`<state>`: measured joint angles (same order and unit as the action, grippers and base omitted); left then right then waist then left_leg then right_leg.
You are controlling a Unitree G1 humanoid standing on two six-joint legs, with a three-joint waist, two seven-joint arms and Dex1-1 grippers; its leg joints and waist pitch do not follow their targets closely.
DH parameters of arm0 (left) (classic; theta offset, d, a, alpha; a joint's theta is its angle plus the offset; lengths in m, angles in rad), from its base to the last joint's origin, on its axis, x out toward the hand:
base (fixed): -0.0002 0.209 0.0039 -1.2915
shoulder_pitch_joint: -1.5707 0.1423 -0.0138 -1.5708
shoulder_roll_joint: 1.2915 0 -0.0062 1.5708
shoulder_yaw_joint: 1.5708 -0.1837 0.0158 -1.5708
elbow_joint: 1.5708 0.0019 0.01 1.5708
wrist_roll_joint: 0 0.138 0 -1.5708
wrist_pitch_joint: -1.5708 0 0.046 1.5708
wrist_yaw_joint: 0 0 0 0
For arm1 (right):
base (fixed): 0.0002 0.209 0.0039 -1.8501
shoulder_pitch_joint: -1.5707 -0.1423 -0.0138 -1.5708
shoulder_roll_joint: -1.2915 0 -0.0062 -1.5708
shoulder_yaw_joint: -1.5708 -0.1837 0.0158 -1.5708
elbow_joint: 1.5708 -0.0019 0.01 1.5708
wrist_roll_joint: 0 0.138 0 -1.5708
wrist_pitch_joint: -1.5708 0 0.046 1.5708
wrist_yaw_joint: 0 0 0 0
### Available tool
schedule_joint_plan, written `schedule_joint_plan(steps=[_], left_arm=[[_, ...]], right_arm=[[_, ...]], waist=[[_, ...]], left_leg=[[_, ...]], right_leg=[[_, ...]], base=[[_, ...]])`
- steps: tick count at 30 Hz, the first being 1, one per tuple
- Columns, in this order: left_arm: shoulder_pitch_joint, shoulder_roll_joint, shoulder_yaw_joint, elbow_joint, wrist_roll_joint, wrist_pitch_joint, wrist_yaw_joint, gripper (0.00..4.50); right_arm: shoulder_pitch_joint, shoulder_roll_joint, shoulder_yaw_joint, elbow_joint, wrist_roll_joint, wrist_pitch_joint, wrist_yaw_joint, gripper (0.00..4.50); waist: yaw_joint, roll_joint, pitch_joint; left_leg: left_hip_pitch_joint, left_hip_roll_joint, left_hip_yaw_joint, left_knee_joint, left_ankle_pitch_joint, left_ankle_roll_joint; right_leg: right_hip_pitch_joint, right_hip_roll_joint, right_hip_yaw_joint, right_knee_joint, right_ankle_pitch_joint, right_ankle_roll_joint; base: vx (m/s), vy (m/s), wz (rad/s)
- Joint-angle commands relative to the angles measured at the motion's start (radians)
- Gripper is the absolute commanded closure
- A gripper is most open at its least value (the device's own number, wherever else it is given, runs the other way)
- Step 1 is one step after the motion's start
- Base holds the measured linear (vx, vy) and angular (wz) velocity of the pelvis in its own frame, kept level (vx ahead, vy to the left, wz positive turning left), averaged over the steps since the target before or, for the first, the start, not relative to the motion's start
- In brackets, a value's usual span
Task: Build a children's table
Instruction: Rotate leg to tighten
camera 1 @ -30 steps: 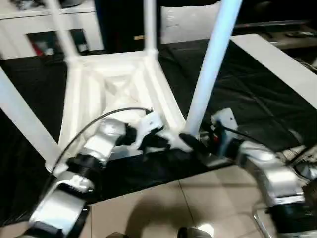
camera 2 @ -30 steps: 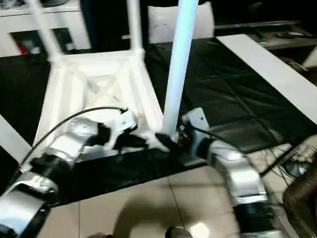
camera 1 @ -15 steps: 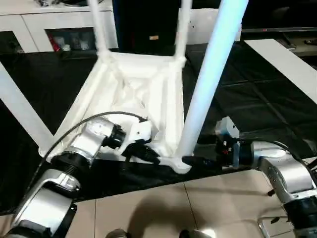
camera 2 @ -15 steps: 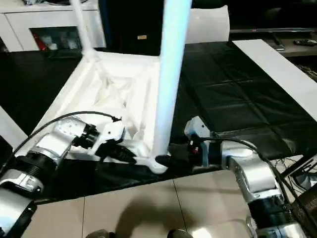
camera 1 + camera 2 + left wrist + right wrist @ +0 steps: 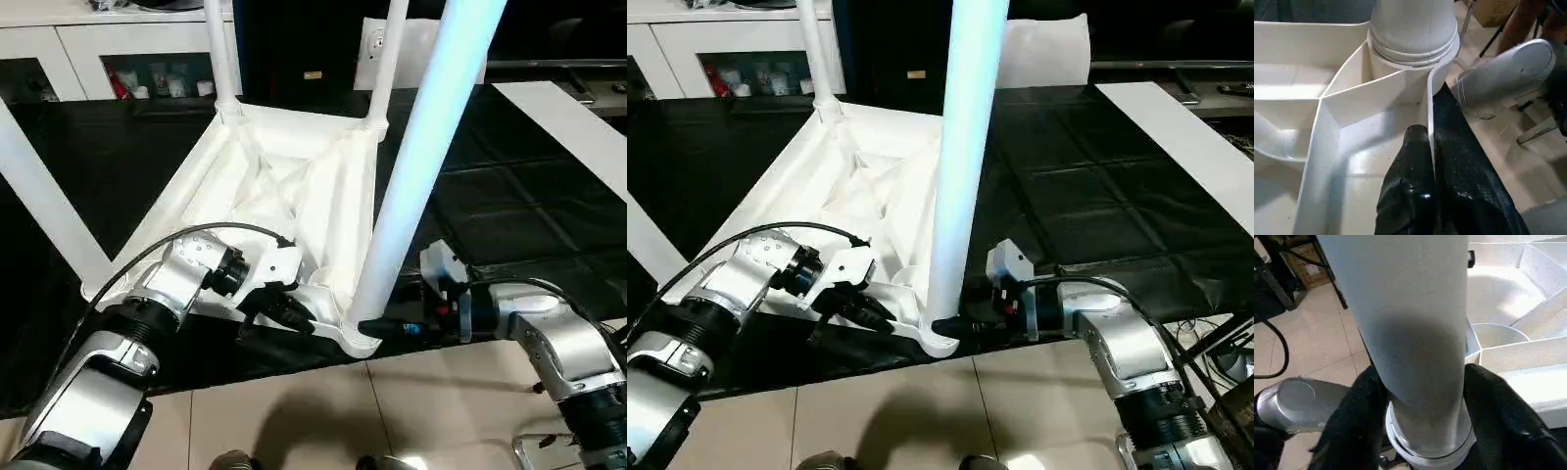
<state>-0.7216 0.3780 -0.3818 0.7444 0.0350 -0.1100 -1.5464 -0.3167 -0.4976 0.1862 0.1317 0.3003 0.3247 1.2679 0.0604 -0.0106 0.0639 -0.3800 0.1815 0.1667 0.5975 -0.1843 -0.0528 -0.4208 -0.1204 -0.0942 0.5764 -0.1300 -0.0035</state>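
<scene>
The white table top [image 5: 284, 186] lies upside down on a black mat, ribbed underside up, with four white legs standing in its corner sockets. The near leg [image 5: 411, 166] rises from the corner closest to me. My left gripper [image 5: 299, 315] is shut on the top's raised rim [image 5: 1430, 112] just beside that corner, with one black finger [image 5: 1410, 166] inside the rim and one outside. My right gripper [image 5: 377, 328] is shut on the base of the near leg [image 5: 1420, 333], a finger [image 5: 1352, 421] on each side just above the socket.
The black mat [image 5: 509, 215] ends at a tiled floor [image 5: 294, 411] just in front of the near corner. White cabinets [image 5: 98, 39] stand at the back and a white board [image 5: 578, 127] lies at the right. Another leg [image 5: 44, 211] slants up at the left.
The head views have shifted and steadied. Both grippers stay at the near corner. The right forearm now reaches in more level, and the left gripper sits a little further from the socket.
</scene>
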Motion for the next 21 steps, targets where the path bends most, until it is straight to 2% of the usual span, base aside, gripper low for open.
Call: schedule_joint_plan(steps=[1, 8, 9, 11, 12, 13, 14, 15, 16, 17, 18, 19, 20, 21], left_arm=[[-0.02, -0.011, -0.042, -0.014, 0.009, -0.02, -0.068, 4.5], [-0.022, -0.022, -0.03, 0.003, 0.015, -0.006, -0.025, 4.5], [-0.02, -0.031, -0.021, -0.005, 0.007, 0.018, -0.006, 4.5], [-0.015, -0.054, -0.004, -0.021, -0.002, 0.066, 0.044, 4.5], [-0.012, -0.071, 0.006, -0.032, -0.009, 0.103, 0.077, 4.5], [-0.009, -0.109, 0.028, -0.044, -0.022, 0.162, 0.144, 4.5], [-0.009, -0.113, 0.029, -0.045, -0.023, 0.166, 0.15, 4.5], [-0.008, -0.129, 0.039, -0.047, -0.029, 0.187, 0.178, 4.5], [-0.008, -0.171, 0.054, -0.056, -0.029, 0.224, 0.256, 4.5], [-0.009, -0.197, 0.062, -0.06, -0.025, 0.247, 0.305, 4.5], [-0.01, -0.219, 0.068, -0.063, -0.024, 0.265, 0.343, 4.5], [-0.012, -0.234, 0.074, -0.061, -0.022, 0.277, 0.374, 4.5], [-0.016, -0.261, 0.085, -0.059, -0.016, 0.296, 0.43, 4.5], [-0.019, -0.274, 0.09, -0.058, -0.014, 0.307, 0.458, 4.5]], right_arm=[[-0.017, -0.005, 0.007, 0.009, 0.005, -0.005, 0.007, 2.41], [0.019, 0.01, -0.001, -0.047, 0.039, 0.052, -0.01, 2.55], [0.029, 0.025, -0.01, -0.064, 0.051, 0.073, -0.039, 2.55], [0.044, 0.058, -0.02, -0.091, 0.048, 0.093, -0.112, 2.55], [0.05, 0.082, -0.022, -0.101, 0.03, 0.102, -0.168, 2.55], [0.052, 0.133, -0.028, -0.104, -0.003, 0.122, -0.276, 2.55], [0.052, 0.137, -0.029, -0.104, -0.005, 0.123, -0.284, 2.55], [0.051, 0.159, -0.033, -0.103, -0.016, 0.133, -0.327, 2.55], [0.048, 0.226, -0.047, -0.105, -0.021, 0.172, -0.426, 2.55], [0.046, 0.266, -0.053, -0.109, -0.021, 0.192, -0.482, 2.55], [0.043, 0.303, -0.06, -0.109, -0.025, 0.205, -0.535, 2.55], [0.038, 0.328, -0.065, -0.105, -0.03, 0.213, -0.571, 2.55], [0.031, 0.371, -0.073, -0.099, -0.041, 0.219, -0.63, 2.55], [0.027, 0.395, -0.078, -0.094, -0.047, 0.222, -0.663, 2.55]], waist=[[-0.004, -0.01, -0.069], [-0.004, -0.012, -0.066], [-0.004, -0.008, -0.063], [-0.005, -0.01, -0.062], [-0.006, -0.008, -0.06], [-0.011, -0.011, -0.057], [-0.017, -0.009, -0.052], [-0.022, -0.011, -0.052], [-0.029, -0.008, -0.051], [-0.037, -0.01, -0.049], [-0.051, -0.009, -0.047], [-0.065, -0.008, -0.049], [-0.078, 0.0, -0.051], [-0.087, 0.0, -0.05]], left_leg=[[0.012, 0.046, 0.001, -0.08, -0.244, 0.052], [0.012, 0.046, 0.001, -0.081, -0.259, 0.049], [0.014, 0.047, 0.0, -0.084, -0.27, 0.042], [0.016, 0.047, -0.002, -0.086, -0.287, 0.03], [0.016, 0.045, -0.003, -0.087, -0.305, 0.025], [0.013, 0.042, -0.006, -0.089, -0.328, 0.01], [0.017, 0.039, -0.008, -0.09, -0.363, -0.007], [0.019, 0.037, -0.009, -0.089, -0.382, -0.015], [0.021, 0.032, -0.014, -0.086, -0.409, -0.022], [0.022, 0.032, -0.015, -0.086, -0.42, -0.025], [0.014, 0.03, -0.022, -0.087, -0.44, -0.038], [0.016, 0.028, -0.027, -0.085, -0.463, -0.043], [0.018, 0.028, -0.032, -0.085, -0.477, -0.037], [0.014, 0.031, -0.033, -0.088, -0.486, -0.036]], right_leg=[[0.059, -0.034, 0.045, -0.058, -0.319, -0.222], [0.059, -0.035, 0.045, -0.061, -0.352, -0.213], [0.057, -0.034, 0.046, -0.065, -0.368, -0.207], [0.054, -0.034, 0.047, -0.067, -0.392, -0.196], [0.054, -0.034, 0.045, -0.069, -0.415, -0.191], [0.056, -0.034, 0.043, -0.073, -0.47, -0.169], [0.049, -0.033, 0.039, -0.082, -0.545, -0.142], [0.047, -0.034, 0.037, -0.087, -0.586, -0.124], [0.046, -0.035, 0.029, -0.099, -0.661, -0.089], [0.044, -0.034, 0.027, -0.105, -0.682, -0.077], [0.046, -0.032, 0.017, -0.11, -0.713, -0.054], [0.048, -0.032, 0.005, -0.121, -0.739, -0.031], [0.053, -0.034, -0.003, -0.127, -0.73, -0.026], [0.053, -0.032, -0.004, -0.128, -0.714, -0.03]], base=[[0.0, 0.0, 0.0], [0.0, 0.0, 0.0], [0.0, 0.0, 0.0], [0.0, 0.0, 0.0], [0.0, 0.0, 0.0], [0.0, 0.0, 0.0], [0.0, 0.0, 0.0], [0.0, 0.0, 0.0], [0.0, 0.0, 0.0], [0.0, 0.0, 0.0], [0.0, 0.0, 0.0], [0.0, 0.0, 0.0], [0.0, 0.0, 0.0], [0.0, 0.0, 0.0]])
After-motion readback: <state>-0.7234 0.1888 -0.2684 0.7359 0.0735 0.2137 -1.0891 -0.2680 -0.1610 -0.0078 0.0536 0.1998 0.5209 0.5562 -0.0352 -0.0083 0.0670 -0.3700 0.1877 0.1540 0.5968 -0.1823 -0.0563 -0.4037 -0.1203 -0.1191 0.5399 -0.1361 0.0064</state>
